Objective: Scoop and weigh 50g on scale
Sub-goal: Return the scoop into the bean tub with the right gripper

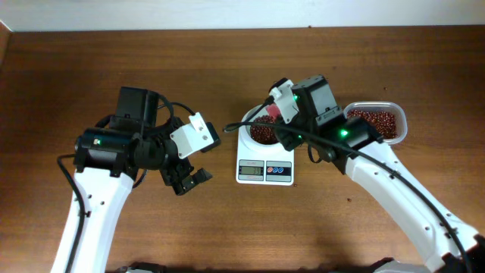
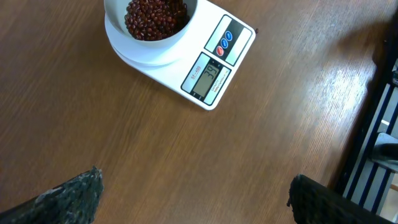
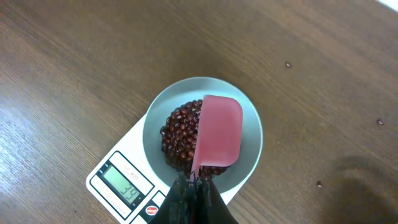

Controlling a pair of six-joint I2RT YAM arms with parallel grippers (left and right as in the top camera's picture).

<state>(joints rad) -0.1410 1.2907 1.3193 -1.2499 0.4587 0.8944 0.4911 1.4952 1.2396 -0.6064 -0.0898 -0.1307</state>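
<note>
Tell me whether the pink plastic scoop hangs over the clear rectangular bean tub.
No: the pink plastic scoop sits over the round white bowl on the white digital scale.

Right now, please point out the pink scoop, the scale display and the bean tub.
pink scoop [image 3: 219,130], right wrist view, middle of its bowl.
scale display [image 2: 208,78], left wrist view, screen centre.
bean tub [image 1: 403,123], overhead view, right rim.

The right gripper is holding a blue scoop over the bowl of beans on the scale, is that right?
Not quite. The scoop is pink, not blue, as the right wrist view shows. The right gripper does hold it over the bowl of beans on the scale.
</note>
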